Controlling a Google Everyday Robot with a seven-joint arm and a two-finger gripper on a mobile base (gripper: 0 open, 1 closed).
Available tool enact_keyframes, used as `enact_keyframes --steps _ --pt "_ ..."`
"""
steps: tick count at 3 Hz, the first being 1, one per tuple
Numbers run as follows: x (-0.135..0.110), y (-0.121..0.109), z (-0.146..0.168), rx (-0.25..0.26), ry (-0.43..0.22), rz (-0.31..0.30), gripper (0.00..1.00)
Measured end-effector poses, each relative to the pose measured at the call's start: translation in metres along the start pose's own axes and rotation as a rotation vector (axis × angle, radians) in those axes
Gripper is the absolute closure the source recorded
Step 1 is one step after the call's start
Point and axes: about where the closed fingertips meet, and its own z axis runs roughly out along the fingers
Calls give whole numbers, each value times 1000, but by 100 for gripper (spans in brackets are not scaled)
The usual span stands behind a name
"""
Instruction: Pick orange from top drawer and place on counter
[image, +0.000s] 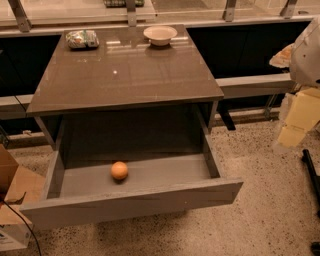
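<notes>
Seeing top drawer (135, 202) pulled out toward the camera, under the counter (125, 75). Found orange (119, 170) resting on the drawer floor, left of centre, nearer the front panel than the back, clear of both side walls. Not on the counter yet.

Located tool (295, 125) at far right edge of view, off to the side of the counter and over the speckled floor (250, 225). Well apart from drawer and orange. Looks pale yellow, hanging below a rounded white arm section (306, 50), partly cut by the frame edge. Cannot tell whether wide, narrow or holding something.

Noted on the counter: white bowl (160, 34) upright at the back, right of centre; wrapped packet (82, 38) at the back left corner, well apart from the bowl. Glossy top, throwing back light spots.

Behind the counter, spotted a pale ledge (65, 12) with metal posts (19, 15).

Lower left, logged a cardboard box (15, 200) on the floor just beside the drawer's left front corner, with a black cable (25, 225) running down across it. At the right edge, also picked up a black strut (311, 172); cannot tell what it belongs to.
</notes>
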Motion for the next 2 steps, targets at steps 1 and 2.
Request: enact_keyframes --steps 1,2 --pt "-1 0 0 2 -2 0 0" --pt "-20 2 13 -2 -85 -16 0"
